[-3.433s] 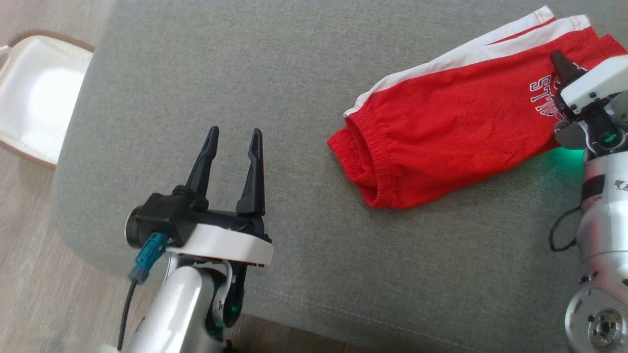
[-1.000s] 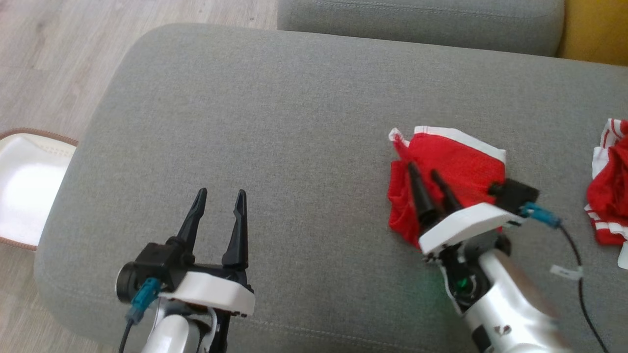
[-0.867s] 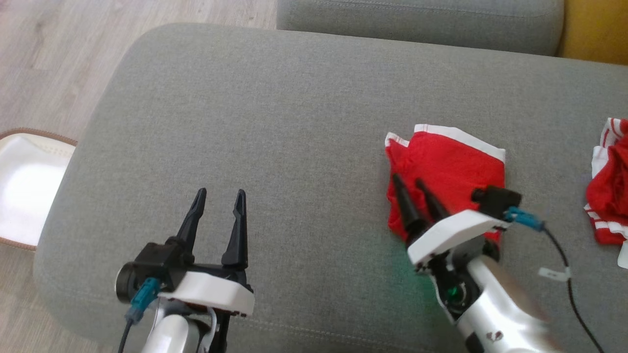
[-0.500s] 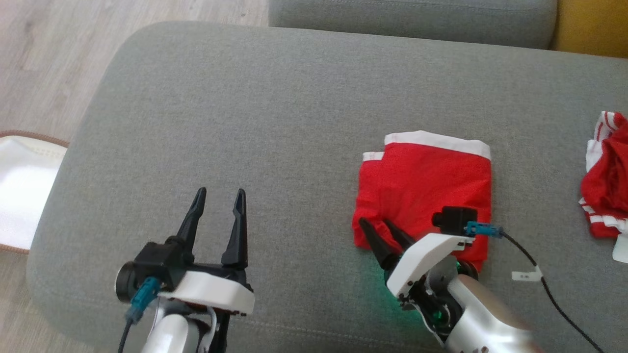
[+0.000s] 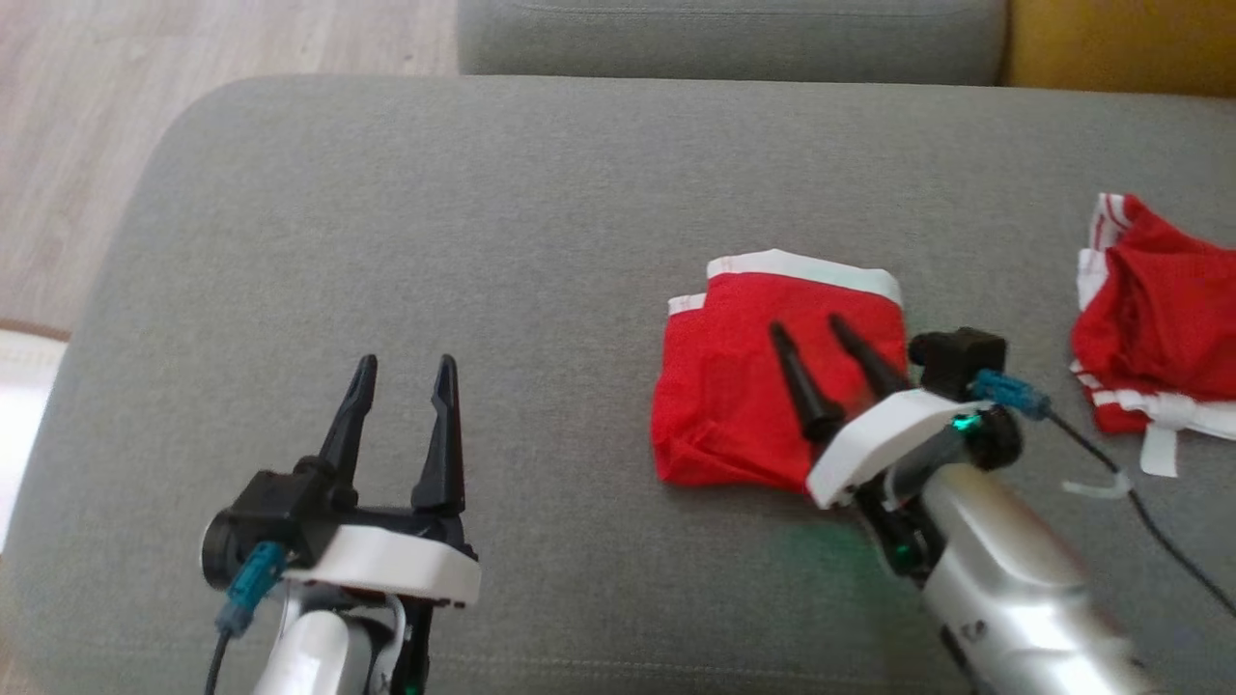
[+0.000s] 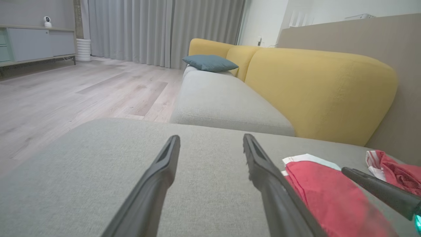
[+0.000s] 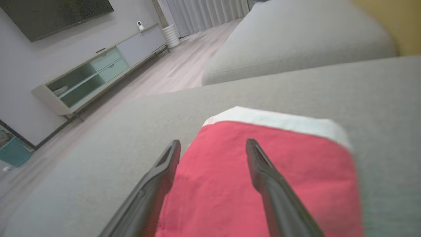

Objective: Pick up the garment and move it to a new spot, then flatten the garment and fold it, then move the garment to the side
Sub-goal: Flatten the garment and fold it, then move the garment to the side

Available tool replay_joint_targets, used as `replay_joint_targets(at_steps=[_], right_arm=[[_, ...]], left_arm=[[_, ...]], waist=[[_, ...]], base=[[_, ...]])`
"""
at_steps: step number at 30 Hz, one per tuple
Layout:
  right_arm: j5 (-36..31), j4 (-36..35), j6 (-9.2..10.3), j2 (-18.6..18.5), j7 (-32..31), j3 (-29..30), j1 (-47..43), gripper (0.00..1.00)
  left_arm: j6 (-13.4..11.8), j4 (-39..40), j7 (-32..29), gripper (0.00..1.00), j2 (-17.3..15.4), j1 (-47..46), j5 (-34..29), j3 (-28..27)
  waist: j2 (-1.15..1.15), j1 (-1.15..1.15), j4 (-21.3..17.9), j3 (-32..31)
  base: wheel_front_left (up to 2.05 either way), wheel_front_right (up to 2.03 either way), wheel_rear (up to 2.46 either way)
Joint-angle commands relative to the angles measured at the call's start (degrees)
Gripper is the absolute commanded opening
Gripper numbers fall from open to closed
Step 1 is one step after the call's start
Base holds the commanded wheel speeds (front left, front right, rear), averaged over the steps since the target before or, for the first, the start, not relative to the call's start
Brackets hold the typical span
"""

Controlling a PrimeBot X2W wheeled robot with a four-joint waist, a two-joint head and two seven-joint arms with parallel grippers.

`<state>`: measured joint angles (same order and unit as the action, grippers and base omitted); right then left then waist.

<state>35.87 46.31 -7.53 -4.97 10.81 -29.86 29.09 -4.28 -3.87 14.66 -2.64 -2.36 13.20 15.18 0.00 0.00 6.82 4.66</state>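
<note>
At seven o'clock the left gripper (image 5: 406, 362) hangs wide and empty. At four o'clock the right gripper (image 5: 806, 324), also wide, hovers over the folded red garment (image 5: 734, 405) on the grey cushion (image 5: 483, 241). Folding looks done; the next move calls for pinching all layers and sliding it aside.

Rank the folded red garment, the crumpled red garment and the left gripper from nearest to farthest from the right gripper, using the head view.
1. The folded red garment: directly beneath the right gripper's open fingers.
2. The crumpled red garment: to its right on the grey cushion.
3. The left gripper: farthest, well off to its left.
</note>
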Motion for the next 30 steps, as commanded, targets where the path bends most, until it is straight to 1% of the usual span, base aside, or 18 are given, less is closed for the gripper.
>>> replay_joint_targets(at_steps=[1, 5, 6, 8, 14, 15, 18, 21, 23, 30], right_arm=[[-2.64, -2.05, 0.04, -0.60, 0.86, 0.17, 1.33, 1.00], [-10.97, -5.52, 0.04, -2.54, 1.51, 4.46, -0.20, 1.00], [-14.87, -8.38, 0.04, -3.02, 1.92, 7.82, -1.71, 1.00], [-19.60, -12.06, 0.04, -3.44, 2.40, 11.59, -3.49, 1.00], [-31.49, -24.16, 0.04, -1.59, 3.23, 22.84, -11.26, 1.00], [-31.49, -24.16, 0.04, -1.59, 3.23, 22.84, -11.26, 1.00], [-34.33, -28.72, 0.04, 0.05, 3.54, 26.55, -14.89, 1.00], [-36.91, -30.74, 0.04, 0.90, 3.85, 29.27, -17.72, 1.00], [-37.71, -30.86, 0.04, 1.38, 3.97, 30.65, -19.22, 1.00], [-38.04, -30.03, 0.04, 2.02, 4.13, 31.10, -21.02, 1.00]], left_arm=[[-0.01, 2.29, 0.34, 1.00, -0.23, -2.13, -0.44, -2.34], [0.18, 3.02, 0.34, 1.00, -0.23, -2.47, -0.78, -2.82], [0.26, 3.45, 0.34, 1.00, -0.23, -2.73, -0.90, -3.19], [0.22, 4.03, 0.34, 1.00, -0.23, -3.04, -0.82, -3.63], [0.23, 5.73, 0.34, 1.00, -0.23, -3.87, -0.44, -4.20], [0.23, 5.73, 0.34, 1.00, -0.23, -3.87, -0.44, -4.20], [0.38, 5.80, 0.34, 1.00, -0.23, -4.07, -0.23, -4.21], [0.95, 5.19, 0.34, 1.00, -0.23, -4.12, -0.17, -3.75], [1.30, 4.58, 0.34, 1.00, -0.23, -3.98, 0.01, -3.51], [1.45, 3.56, 0.34, 1.00, -0.23, -3.12, 0.11, -3.69]], waist=[[0.00, 0.00, -0.98, -0.20], [0.00, 0.00, -2.82, -0.51], [0.00, 0.00, -3.70, -0.70], [0.00, 0.00, -4.57, -0.85], [0.00, 0.00, -6.84, -1.08], [0.00, 0.00, -6.84, -1.08], [0.00, 0.00, -7.85, -0.91], [0.00, 0.00, -8.58, -0.81], [0.00, 0.00, -8.95, -0.84], [0.00, 0.00, -9.82, -0.68]], base=[[0.00, 0.00, 0.00], [0.00, 0.00, 0.00], [0.00, 0.00, 0.00], [0.00, 0.00, 0.00], [0.00, 0.00, 0.00], [0.00, 0.00, 0.00], [0.00, 0.00, 0.00], [0.00, 0.00, 0.00], [0.00, 0.00, 0.00], [0.00, 0.00, 0.00]])
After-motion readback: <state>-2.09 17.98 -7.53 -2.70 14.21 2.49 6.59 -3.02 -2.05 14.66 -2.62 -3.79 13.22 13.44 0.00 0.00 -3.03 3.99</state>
